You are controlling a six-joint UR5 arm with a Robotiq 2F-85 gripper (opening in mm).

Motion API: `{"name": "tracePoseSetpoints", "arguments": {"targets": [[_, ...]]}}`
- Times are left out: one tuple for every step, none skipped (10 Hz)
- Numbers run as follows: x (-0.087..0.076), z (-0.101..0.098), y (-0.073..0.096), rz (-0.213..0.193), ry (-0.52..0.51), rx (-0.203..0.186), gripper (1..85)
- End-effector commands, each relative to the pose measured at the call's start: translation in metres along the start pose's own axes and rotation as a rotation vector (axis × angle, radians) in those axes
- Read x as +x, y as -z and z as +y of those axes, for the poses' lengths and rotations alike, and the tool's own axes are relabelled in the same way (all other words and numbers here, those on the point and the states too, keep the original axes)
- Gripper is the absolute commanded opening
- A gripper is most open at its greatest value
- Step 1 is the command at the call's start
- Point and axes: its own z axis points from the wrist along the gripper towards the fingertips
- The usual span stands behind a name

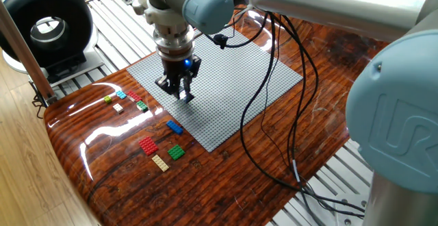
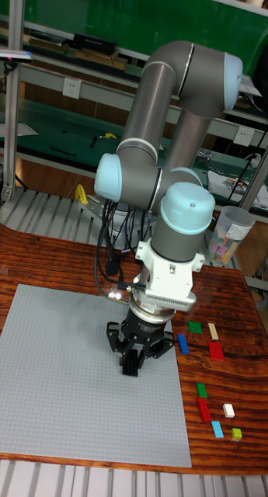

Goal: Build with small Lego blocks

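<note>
My gripper (image 1: 183,93) (image 2: 132,365) points straight down over the near-left part of the grey baseplate (image 1: 233,75) (image 2: 64,373), its tips at or just above the studs. The fingers are drawn together, and I see no brick between them. Small Lego blocks lie loose on the wood beside the plate. One group holds a blue (image 1: 174,127) (image 2: 182,344), a red (image 1: 148,146) (image 2: 216,350), a green (image 1: 176,152) (image 2: 196,328) and a tan (image 1: 161,162) (image 2: 213,331). Farther along lie a green (image 1: 142,105), red (image 1: 133,97), white (image 1: 118,107), light blue (image 1: 121,94) and yellow-green (image 1: 108,100).
Black cables (image 1: 274,116) trail from the arm across the plate's right side and down over the wooden tabletop (image 1: 102,178). A black round device (image 1: 44,27) stands beyond the table's left end. A clear cup of bricks (image 2: 227,233) stands at the table's far edge.
</note>
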Motion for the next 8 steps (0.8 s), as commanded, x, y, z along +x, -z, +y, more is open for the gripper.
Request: {"name": "tracePoseSetpoints", "arguments": {"targets": [[-0.021,0.0037,-0.004,-0.003,-0.008,-0.019,1.0],[-0.0186,0.006,-0.0039,0.007,-0.013,-0.028,1.0],[-0.0198,0.0068,-0.0039,0.002,-0.007,-0.031,1.0],[-0.0194,0.0048,-0.0039,0.004,-0.009,-0.023,1.0],[-0.0194,0.004,-0.004,0.004,-0.008,-0.02,1.0],[-0.0203,0.0012,-0.004,0.0,-0.002,-0.01,1.0],[-0.0199,0.0016,-0.004,0.002,-0.001,-0.011,1.0],[-0.0194,0.0028,-0.004,0.004,-0.001,-0.016,1.0]]}}
